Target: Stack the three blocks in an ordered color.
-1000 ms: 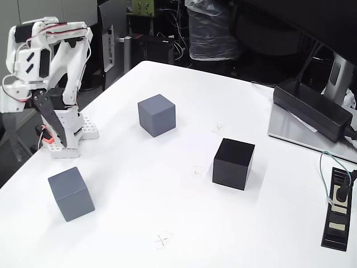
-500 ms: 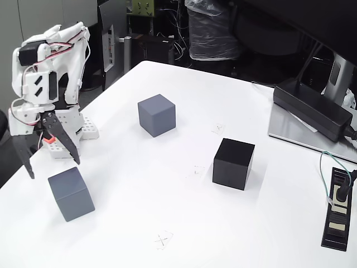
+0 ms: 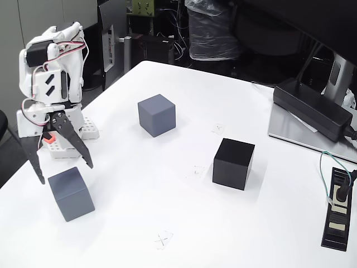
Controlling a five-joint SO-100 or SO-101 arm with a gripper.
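Blocks, left to right in fixed view: slate-grey block near-left on white bench, gripper just above it, jaws spread wide, not touching. Grey block further back, mid-bench. Black block right of centre. Power brick far right.

On my feed the white table carries a flat black power brick at the far right, lying on a grey slab. Near the right edge I see a black power strip with a green cable plugged in. Small pencilled crosses mark the tabletop. Behind the table sits a plastic-wrapped bundle.
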